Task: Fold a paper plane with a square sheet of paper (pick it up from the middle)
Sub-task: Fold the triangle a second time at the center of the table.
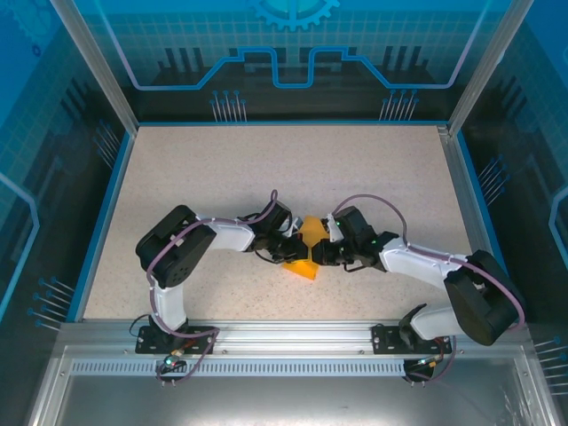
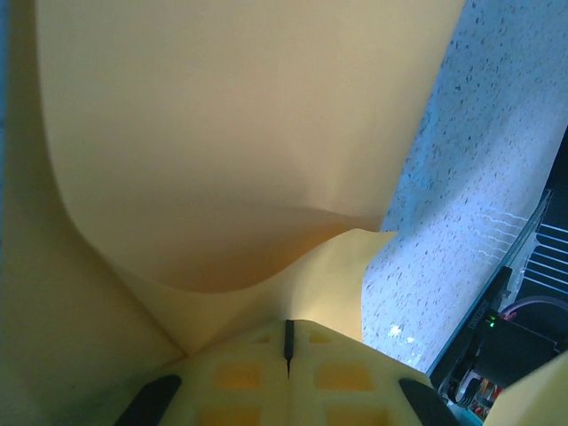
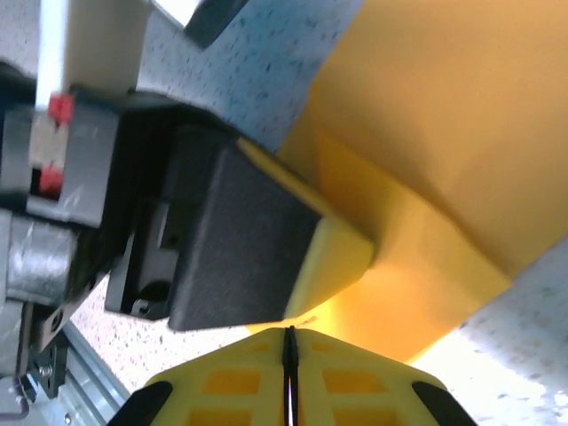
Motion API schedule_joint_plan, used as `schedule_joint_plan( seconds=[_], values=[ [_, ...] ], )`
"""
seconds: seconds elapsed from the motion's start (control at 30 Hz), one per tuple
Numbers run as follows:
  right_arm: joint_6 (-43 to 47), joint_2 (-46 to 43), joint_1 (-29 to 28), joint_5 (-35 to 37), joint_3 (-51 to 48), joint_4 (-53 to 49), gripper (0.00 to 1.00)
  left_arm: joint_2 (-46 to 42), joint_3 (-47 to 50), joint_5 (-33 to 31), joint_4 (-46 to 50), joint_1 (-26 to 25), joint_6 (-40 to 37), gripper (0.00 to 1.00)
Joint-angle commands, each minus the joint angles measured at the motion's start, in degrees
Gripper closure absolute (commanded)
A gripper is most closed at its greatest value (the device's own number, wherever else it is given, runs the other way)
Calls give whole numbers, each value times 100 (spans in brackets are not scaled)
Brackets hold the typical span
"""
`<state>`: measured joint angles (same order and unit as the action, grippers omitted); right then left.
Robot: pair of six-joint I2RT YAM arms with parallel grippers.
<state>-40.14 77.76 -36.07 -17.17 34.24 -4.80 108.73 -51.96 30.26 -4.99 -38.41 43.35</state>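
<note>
The square sheet of paper is orange-yellow, partly folded, and lying on the table's middle between both arms. My left gripper comes from the left and is shut on it. In the left wrist view the paper curves up from the closed jaws of the left gripper. My right gripper meets it from the right. In the right wrist view the right gripper has its jaws together with a hairline slit, its tips at the lower edge of the paper. The left gripper's dark finger pinches the same fold.
The speckled beige table spreads around the arms, bounded by a blue rim and metal frame posts. A metal rail carrying both arm bases runs along the near edge.
</note>
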Motion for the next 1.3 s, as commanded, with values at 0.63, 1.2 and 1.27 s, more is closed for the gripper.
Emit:
schedule_joint_plan(
  seconds=[0.63,1.2,1.27],
  values=[
    [-287,416,-594,312,-224,374,93,346,301,-432,319,1,-45,97],
    [-283,692,-598,350,-497,382,94,430,323,-473,100,88,103,97],
    [-289,731,-601,315,-546,409,93,432,327,-477,78,110,120,97]
  ],
)
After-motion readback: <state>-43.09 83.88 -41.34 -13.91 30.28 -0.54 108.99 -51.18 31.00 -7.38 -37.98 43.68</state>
